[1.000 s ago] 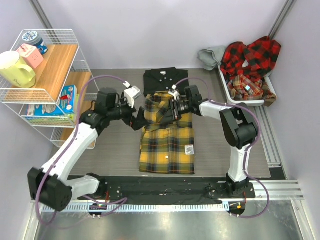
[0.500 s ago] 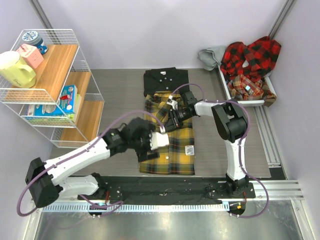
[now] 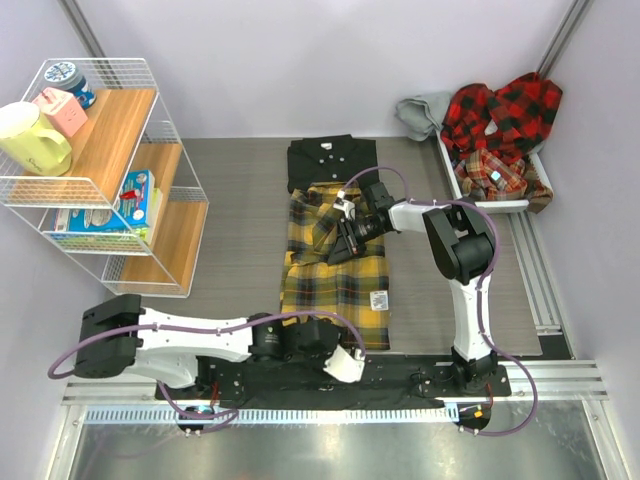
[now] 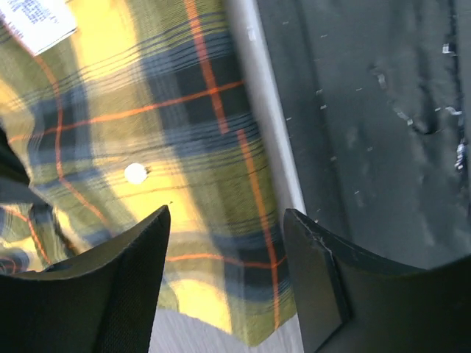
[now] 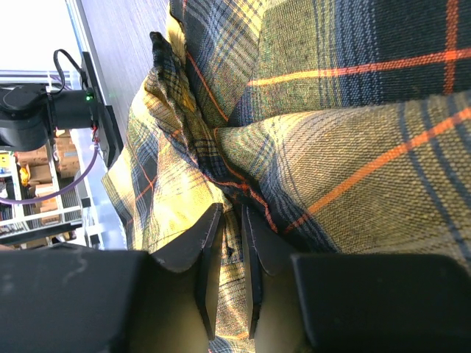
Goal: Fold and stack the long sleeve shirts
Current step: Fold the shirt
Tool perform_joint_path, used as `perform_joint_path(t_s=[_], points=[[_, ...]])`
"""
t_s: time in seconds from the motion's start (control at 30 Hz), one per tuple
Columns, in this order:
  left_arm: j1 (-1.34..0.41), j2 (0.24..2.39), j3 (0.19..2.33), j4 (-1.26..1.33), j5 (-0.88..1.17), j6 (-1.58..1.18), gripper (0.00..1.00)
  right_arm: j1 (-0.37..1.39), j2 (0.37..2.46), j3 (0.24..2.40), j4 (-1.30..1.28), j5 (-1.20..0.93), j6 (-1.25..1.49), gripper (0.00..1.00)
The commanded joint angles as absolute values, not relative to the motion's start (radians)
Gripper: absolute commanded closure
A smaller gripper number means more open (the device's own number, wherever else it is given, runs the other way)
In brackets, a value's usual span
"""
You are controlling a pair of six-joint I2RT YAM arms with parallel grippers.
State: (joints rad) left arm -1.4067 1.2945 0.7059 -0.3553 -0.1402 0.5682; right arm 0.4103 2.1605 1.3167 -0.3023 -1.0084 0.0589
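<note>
Your left claw (image 3: 345,362) has swung down from beside the yellow shirt (image 3: 335,290) to its near hem and hangs there half open and empty. Your right claw (image 3: 340,240) stays pinched on a fold near the collar, so a lengthwise fold looks next. The hem lies just beside the black mat (image 3: 420,368), with bare table (image 3: 240,250) on both sides.

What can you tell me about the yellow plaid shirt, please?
The yellow-and-black plaid shirt looks like soft flannel with orange lines, a white button and a white label. It lies lengthwise on the table, rumpled at its far end beside the black shirt. The right end effector pinches a fold there; the left end effector hovers open over its near hem.
</note>
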Motion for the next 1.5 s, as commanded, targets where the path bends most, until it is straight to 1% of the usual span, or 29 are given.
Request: perform_joint_path(t_s=[0.0,0.03,0.13,0.23,0.33,0.4,0.5,0.53,0.6,0.63,0.7,0.77,0.93,1.13,1.33,1.47], points=[[-1.478,1.327,0.684,-0.198,-0.222,0.572,0.39,0.416,2.218,1.315,-0.287,-0.879,0.017,0.77],[-1.486,1.339,0.681,-0.181,-0.235,0.571,0.45,0.416,2.22,1.316,-0.285,-0.88,0.017,0.77],[-1.493,1.391,0.675,-0.138,-0.268,0.572,0.54,0.414,2.223,1.31,-0.285,-0.879,0.015,0.77],[-1.493,1.413,0.643,-0.1,-0.272,0.586,0.54,0.416,2.226,1.302,-0.279,-0.888,0.018,0.77],[-1.493,1.434,0.62,-0.086,-0.271,0.595,0.5,0.414,2.23,1.304,-0.276,-0.888,0.015,0.77],[-1.491,1.451,0.603,-0.072,-0.276,0.598,0.5,0.414,2.233,1.305,-0.276,-0.89,0.014,0.78],[-1.493,1.482,0.595,-0.038,-0.31,0.607,0.52,0.414,2.237,1.31,-0.275,-0.89,0.017,0.78],[-1.493,1.502,0.598,-0.038,-0.316,0.606,0.63,0.414,2.24,1.312,-0.273,-0.891,0.017,0.78],[-1.493,1.506,0.601,-0.047,-0.316,0.597,0.77,0.414,2.24,1.312,-0.275,-0.891,0.018,0.78],[-1.493,1.491,0.615,-0.06,-0.313,0.591,0.91,0.414,2.241,1.309,-0.273,-0.89,0.015,0.78],[-1.493,1.454,0.636,-0.133,-0.287,0.56,1.0,0.416,2.23,1.302,-0.275,-0.887,0.011,0.78],[-1.493,1.39,0.696,-0.205,-0.253,0.531,1.0,0.416,2.217,1.29,-0.275,-0.885,0.009,0.78],[-1.493,1.302,0.842,-0.493,-0.1,0.413,1.0,0.428,2.162,1.232,-0.272,-0.896,0.011,0.78],[-1.473,1.247,0.992,-0.681,0.049,0.351,1.0,0.468,2.074,1.148,-0.262,-0.881,0.008,0.78],[-1.361,1.269,1.176,-0.827,0.127,0.35,1.0,0.543,1.956,1.025,-0.232,-0.884,0.043,0.78],[-1.202,1.316,1.267,-0.903,0.218,0.402,1.0,0.59,1.882,0.953,-0.206,-0.89,0.095,0.78]])
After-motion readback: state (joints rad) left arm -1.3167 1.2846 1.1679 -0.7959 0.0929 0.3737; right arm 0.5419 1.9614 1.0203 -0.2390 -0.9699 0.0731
